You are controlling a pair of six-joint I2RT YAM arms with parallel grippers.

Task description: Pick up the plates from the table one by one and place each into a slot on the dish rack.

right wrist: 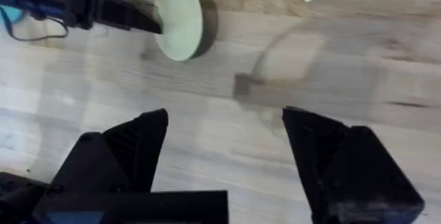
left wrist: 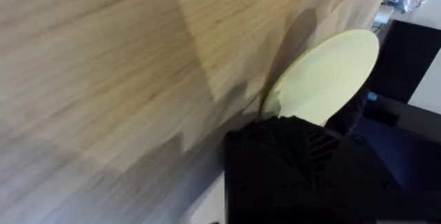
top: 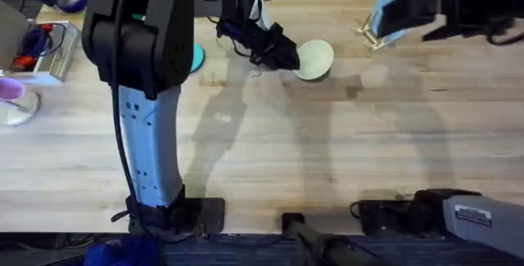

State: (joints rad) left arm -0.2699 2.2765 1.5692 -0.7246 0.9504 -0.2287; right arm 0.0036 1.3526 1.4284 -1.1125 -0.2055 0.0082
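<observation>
Currently gripping the cream-yellow plate by its rim with the left claw, tilted up off the worktop, toward twelve o'clock of centre in the overhead view. Spread wide and holding nothing, the right claw, hovering over bare wood. Already standing in the dish rack at one o'clock, the cyan-blue plate.

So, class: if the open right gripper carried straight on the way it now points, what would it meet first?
Probably the bare light wood plank tabletop, which lies between the open right gripper's fingers; depth is unclear.
</observation>
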